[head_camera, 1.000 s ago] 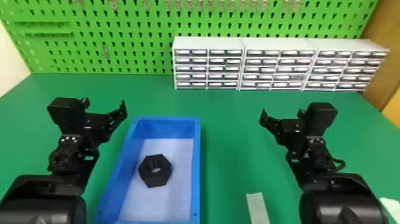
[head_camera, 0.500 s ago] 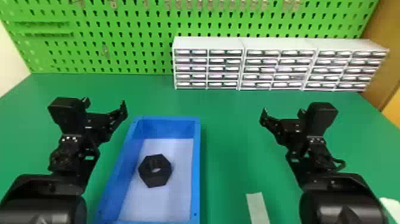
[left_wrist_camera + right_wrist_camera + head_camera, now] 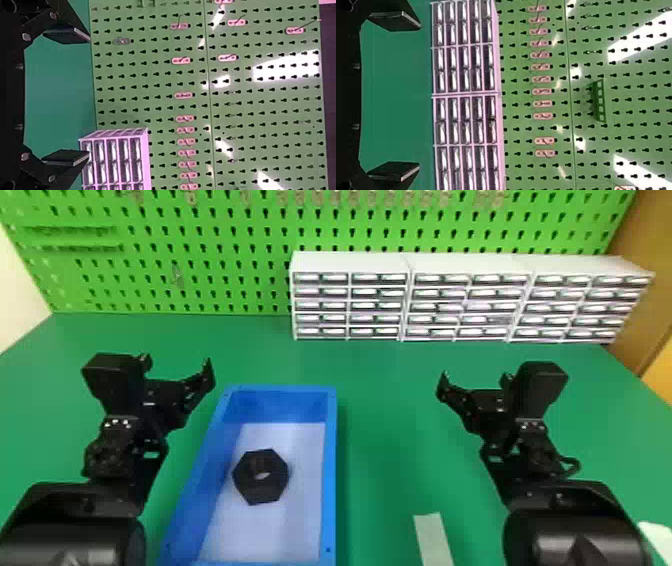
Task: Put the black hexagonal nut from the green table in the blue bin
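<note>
On the table (image 3: 387, 440), locate the blue bin (image 3: 330, 470), near left. Read left claw (image 3: 88, 96) and right claw (image 3: 419, 96) as released, empty. Find the black hexagonal nut (image 3: 262, 493) flat inside the bin — probably rigid, fairly light; to lift, pinch opposite sides.

In the head view, 1 nut (image 3: 250, 488), 1 bin (image 3: 330, 490), 1 table (image 3: 390, 415), 1 pegboard (image 3: 225, 235) and 3 cabinets (image 3: 350, 261) are being shown. 2 grippers are being counted: 1 left gripper (image 3: 176, 362) and 1 right gripper (image 3: 474, 377), 2 fingers (image 3: 65, 35) being seen on each. 13 pink hooks (image 3: 542, 103) and 1 green rack (image 3: 600, 101) are being shown in the right wrist view.
</note>
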Controlling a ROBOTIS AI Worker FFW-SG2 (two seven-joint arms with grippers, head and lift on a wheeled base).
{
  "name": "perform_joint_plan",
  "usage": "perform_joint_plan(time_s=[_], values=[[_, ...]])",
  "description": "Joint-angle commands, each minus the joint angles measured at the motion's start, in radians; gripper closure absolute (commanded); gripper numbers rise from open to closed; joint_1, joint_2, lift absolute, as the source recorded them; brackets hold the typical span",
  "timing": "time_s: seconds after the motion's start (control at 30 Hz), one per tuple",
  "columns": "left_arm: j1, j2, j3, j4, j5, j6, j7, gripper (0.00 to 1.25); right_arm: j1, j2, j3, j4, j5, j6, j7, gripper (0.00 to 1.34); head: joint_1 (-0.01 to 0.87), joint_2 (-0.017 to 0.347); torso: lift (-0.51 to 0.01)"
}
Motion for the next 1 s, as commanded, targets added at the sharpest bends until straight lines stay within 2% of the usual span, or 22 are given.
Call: perform_joint_plan(time_s=[0.0, 0.97], values=[[0.000, 0.000, 0.000, 0.001, 0.000, 0.000, 0.000, 0.25, -0.001, 0.000, 0.000, 0.000, 0.000, 0.000, 0.000, 0.07, 0.686, 0.052, -0.097], [0.004, 0.000, 0.003, 0.006, -0.003, 0.000, 0.000, 0.25, -0.001, 0.001, -0.003, 0.000, -0.003, 0.000, 0.000, 0.07, 0.686, 0.052, -0.097]])
